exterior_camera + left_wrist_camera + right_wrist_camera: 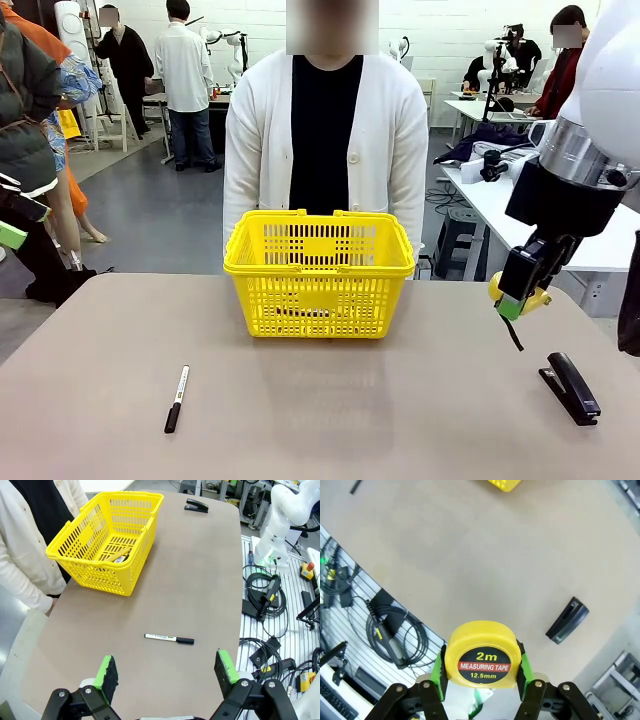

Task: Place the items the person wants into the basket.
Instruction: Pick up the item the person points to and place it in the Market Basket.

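The robot's right gripper [517, 303] hangs in the air above the right side of the desk [330, 420], its green pads [438, 672] clamped on either side of a round yellow tape measure [483, 654] whose black strap dangles below it in the front view. The tape measure's label reads "2m" and "measuring tape". The yellow basket [319, 271] stands at the middle of the desk's far edge, directly in front of the person [325, 135] in a white cardigan, who stands upright with arms at the sides. Through the lattice, the left wrist view shows a yellow-and-black object lying on the basket's floor; its exact identity cannot be told. A white-barrelled marker [176, 398] with a black cap lies near the desk's left front corner, and a black stapler [571, 387] rests near the right edge, below the raised gripper. The left gripper [168, 673] hovers over the desk's left edge with its jaws spread wide and nothing between them.
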You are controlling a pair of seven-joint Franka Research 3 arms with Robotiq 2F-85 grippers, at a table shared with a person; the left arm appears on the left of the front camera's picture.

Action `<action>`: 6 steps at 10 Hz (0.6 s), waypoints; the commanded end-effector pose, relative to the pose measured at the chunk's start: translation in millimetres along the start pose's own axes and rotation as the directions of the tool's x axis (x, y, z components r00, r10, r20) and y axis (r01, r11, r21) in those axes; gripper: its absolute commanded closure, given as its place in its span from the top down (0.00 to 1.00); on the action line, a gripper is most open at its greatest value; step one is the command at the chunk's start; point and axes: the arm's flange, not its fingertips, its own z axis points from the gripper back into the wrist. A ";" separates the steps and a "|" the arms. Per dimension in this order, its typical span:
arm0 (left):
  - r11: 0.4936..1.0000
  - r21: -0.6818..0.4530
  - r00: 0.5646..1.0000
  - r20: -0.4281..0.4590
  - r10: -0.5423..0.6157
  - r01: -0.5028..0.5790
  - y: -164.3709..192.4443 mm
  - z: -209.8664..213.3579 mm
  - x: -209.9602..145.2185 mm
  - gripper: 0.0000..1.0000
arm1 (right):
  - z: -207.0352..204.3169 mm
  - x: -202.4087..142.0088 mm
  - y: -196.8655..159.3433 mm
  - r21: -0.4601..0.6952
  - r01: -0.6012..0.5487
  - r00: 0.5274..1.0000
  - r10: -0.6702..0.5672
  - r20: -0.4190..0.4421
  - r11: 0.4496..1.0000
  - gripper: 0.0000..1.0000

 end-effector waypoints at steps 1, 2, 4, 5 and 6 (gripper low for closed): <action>1.000 -0.003 1.000 0.022 -0.013 0.013 0.4 1.1 -1.1 1.00 | -3.4 -6.3 0.7 -0.001 -0.004 1.000 0.004 0.002 1.000 0.01; 1.000 -0.003 1.000 0.022 -0.013 0.013 0.4 1.1 -1.1 1.00 | -3.4 -6.3 0.7 -0.001 -0.004 1.000 0.004 0.002 1.000 0.01; 1.000 -0.003 1.000 0.022 -0.013 0.013 0.4 1.1 -1.1 1.00 | -3.4 -6.3 0.7 -0.001 -0.004 1.000 0.004 0.002 1.000 0.01; 1.000 -0.003 1.000 0.022 -0.013 0.013 0.4 1.1 -1.1 1.00 | -3.4 -6.3 0.7 -0.001 -0.004 1.000 0.004 0.002 1.000 0.01; 1.000 -0.003 1.000 0.022 -0.013 0.013 0.4 1.1 -1.1 1.00 | 0.0 -2.4 0.7 -0.001 0.000 1.000 0.000 0.002 1.000 0.65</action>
